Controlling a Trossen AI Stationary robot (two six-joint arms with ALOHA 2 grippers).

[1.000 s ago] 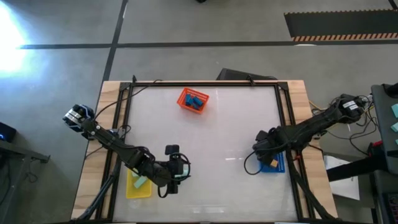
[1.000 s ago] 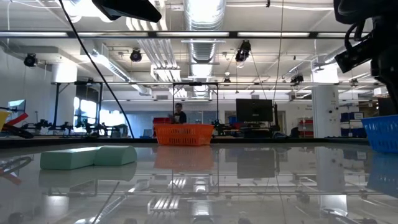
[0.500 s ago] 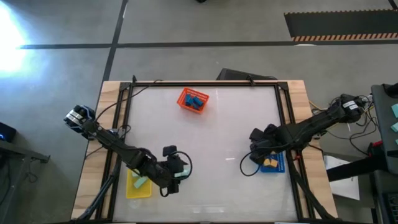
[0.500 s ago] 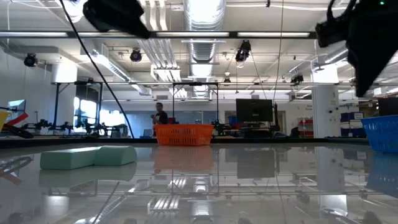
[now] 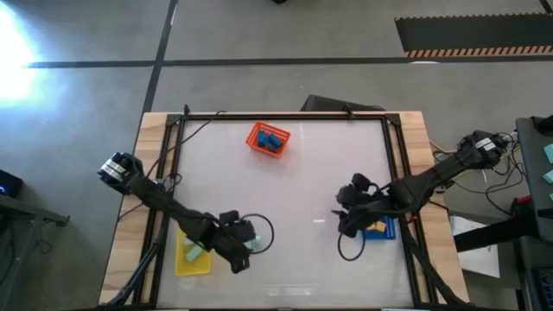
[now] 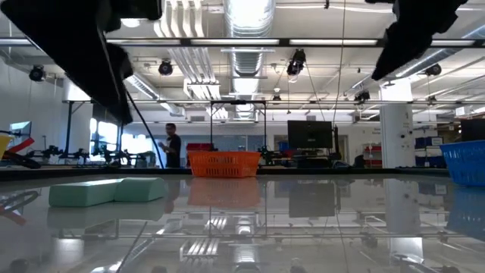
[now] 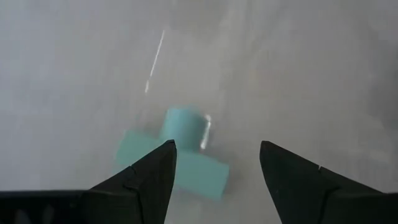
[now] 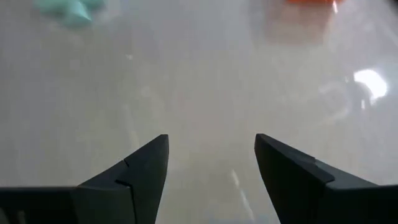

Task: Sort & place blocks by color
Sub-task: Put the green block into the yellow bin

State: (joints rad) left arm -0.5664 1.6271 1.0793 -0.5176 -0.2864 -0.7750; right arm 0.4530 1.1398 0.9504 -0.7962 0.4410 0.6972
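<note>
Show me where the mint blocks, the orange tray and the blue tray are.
mint blocks (image 7: 180,155), left wrist view, top face.
orange tray (image 5: 256,138), high view, left rim.
blue tray (image 6: 466,163), low view, front wall.

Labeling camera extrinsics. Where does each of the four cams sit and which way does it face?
High: overhead, straight down on the table; both arms, left gripper, right gripper.
Low: table-top height, level towards the orange tray; arms dark at top.
Left wrist: down past open fingers at the mint blocks.
Right wrist: past open fingers across bare table.
Shared: the mint blocks show in the low, left wrist and right wrist views.
</note>
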